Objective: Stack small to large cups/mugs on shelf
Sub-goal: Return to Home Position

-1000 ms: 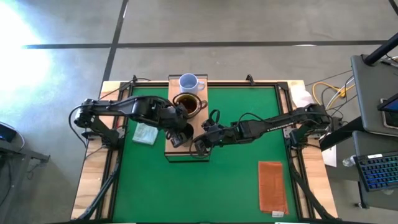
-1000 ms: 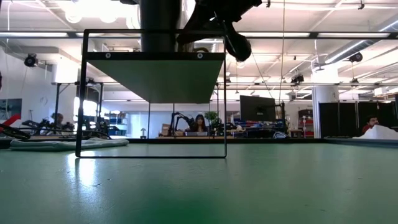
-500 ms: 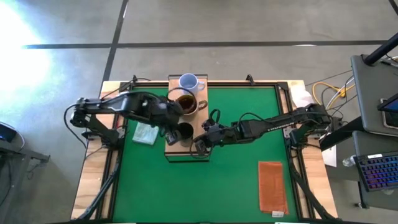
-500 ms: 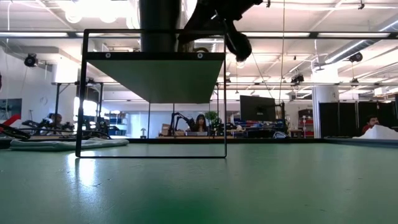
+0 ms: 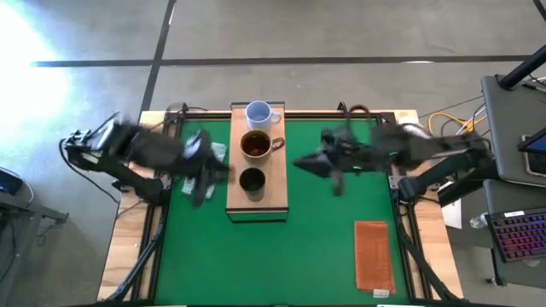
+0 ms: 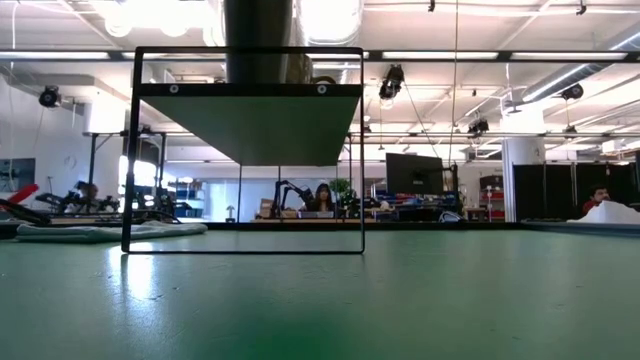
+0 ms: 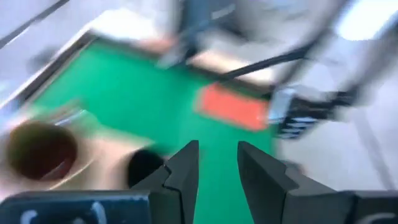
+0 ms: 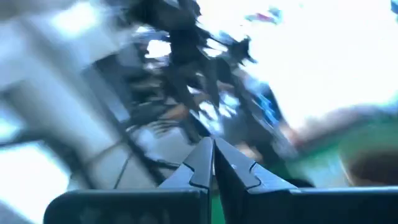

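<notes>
The light-wood shelf (image 5: pixel 271 192) stands at the table's middle; in the low view its underside (image 6: pixel 250 120) shows. On its top stand, in a row from far to near, the pale blue-white mug (image 5: pixel 258 113), the brown mug (image 5: pixel 256 144) and the small black cup (image 5: pixel 252 180), each on its base. My left gripper (image 5: pixel 215 173) is open and empty, left of the shelf; its wrist view (image 7: pixel 217 163) shows the brown mug (image 7: pixel 40 149) and the black cup (image 7: pixel 144 165). My right gripper (image 5: pixel 299 162) is shut and empty, right of the shelf; it also shows in the right wrist view (image 8: pixel 211 152).
A flat reddish-brown mat (image 5: pixel 374 256) lies at the table's near right; it also shows in the left wrist view (image 7: pixel 233 106). Green table surface (image 5: pixel 324 230) lies between the shelf and the mat. Cables and a keyboard (image 5: pixel 520 234) sit beyond the right edge.
My left gripper has drawn away from the black cup toward the table's left edge; the cup stays standing on the shelf. My right gripper has left the shelf's near end and swung toward the table's right and far side. Both arms have left the low view.
</notes>
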`<state>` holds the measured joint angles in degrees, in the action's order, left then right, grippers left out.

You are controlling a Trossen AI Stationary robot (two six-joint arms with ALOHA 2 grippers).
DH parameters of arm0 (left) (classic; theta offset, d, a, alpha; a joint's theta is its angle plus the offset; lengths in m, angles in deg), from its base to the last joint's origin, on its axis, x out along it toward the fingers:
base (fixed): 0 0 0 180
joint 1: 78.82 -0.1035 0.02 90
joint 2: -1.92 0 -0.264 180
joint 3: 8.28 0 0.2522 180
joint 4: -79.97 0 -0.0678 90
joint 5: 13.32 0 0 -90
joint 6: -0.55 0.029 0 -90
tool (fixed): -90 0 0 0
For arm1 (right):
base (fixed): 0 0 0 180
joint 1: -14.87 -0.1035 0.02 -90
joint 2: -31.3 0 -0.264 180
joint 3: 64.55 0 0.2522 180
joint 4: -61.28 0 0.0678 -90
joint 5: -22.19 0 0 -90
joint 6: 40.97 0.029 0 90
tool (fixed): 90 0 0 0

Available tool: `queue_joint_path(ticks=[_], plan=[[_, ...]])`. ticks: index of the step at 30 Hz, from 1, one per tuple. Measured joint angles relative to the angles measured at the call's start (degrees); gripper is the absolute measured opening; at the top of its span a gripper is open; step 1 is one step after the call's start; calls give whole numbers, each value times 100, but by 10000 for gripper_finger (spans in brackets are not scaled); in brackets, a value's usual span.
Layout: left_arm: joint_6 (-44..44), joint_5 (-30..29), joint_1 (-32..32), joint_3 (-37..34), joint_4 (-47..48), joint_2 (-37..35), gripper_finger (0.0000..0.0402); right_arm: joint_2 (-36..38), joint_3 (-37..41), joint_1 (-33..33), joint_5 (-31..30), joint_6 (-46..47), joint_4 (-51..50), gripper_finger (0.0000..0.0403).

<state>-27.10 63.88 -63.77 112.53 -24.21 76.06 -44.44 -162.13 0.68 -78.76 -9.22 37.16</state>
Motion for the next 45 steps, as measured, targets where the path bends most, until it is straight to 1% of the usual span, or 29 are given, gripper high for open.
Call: queue_joint_path(ticks=[1,2,4,5,7,8,9,10,12,15,18,22,25,28,30,31,33,35,37,39,43,45], plan=[[195,-70,292,-262,-501,-157,96,136,-6,-176,305,-599,140,9],[366,-146,579,-587,-917,-308,96,228,52,-379,483,-836,253,9],[680,-441,1056,-1485,-1952,-761,96,359,322,-814,648,-844,249,9],[681,-650,1237,-2003,-2416,-1019,96,404,584,-1063,566,-841,333,9],[674,-972,1513,-3135,-3400,-1621,96,473,1199,-1429,-108,-837,855,9],[730,-1026,1565,-3658,-3861,-1939,96,563,1516,-1431,-324,-910,1075,9],[825,-1002,1574,-4098,-4254,-2281,96,749,1787,-1332,-325,-971,1221,9],[990,-941,1546,-4476,-4628,-2644,96,1060,2025,-1186,-216,-1016,1300,9],[1502,-906,1440,-4966,-5111,-3331,96,1828,2407,-929,84,-1221,1563,9],[2061,-941,1322,-5484,-5079,-4148,96,2718,2976,-657,312,-1382,1656,9],[2386,-987,1269,-5931,-5095,-5111,96,3220,3640,-392,550,-1647,1448,9],[2493,-1173,1270,-6752,-4946,-6123,96,3895,4374,9,564,-1618,1841,9],[2227,-1288,1270,-7485,-5169,-6810,96,4076,5179,358,1070,-1676,2913,9],[2159,-1472,1271,-8284,-5685,-7257,96,4052,5933,708,1483,-1832,4415,9],[2177,-1805,1267,-8688,-6049,-7255,96,3975,6317,921,1607,-1726,5234,9],[2136,-1970,1268,-8823,-6087,-7256,96,3907,6515,1015,1639,-1608,5477,9],[1986,-2061,1268,-8979,-6219,-7217,96,3697,6874,1181,1692,-1339,5816,9],[1756,-2323,1262,-9209,-6182,-7182,96,3555,7184,1306,1716,-1111,6244,9],[1469,-2400,1255,-9460,-5995,-7282,96,3440,7419,1396,1765,-1004,6829,9],[1116,-2436,1240,-9598,-5903,-7261,96,3342,7676,1502,1753,-989,7119,9],[185,-2477,1220,-9820,-4991,-7264,96,3401,8136,1697,1761,-790,7337,9],[-104,-2457,1220,-9831,-4694,-7264,96,3551,8340,1822,1839,-600,7221,9]])
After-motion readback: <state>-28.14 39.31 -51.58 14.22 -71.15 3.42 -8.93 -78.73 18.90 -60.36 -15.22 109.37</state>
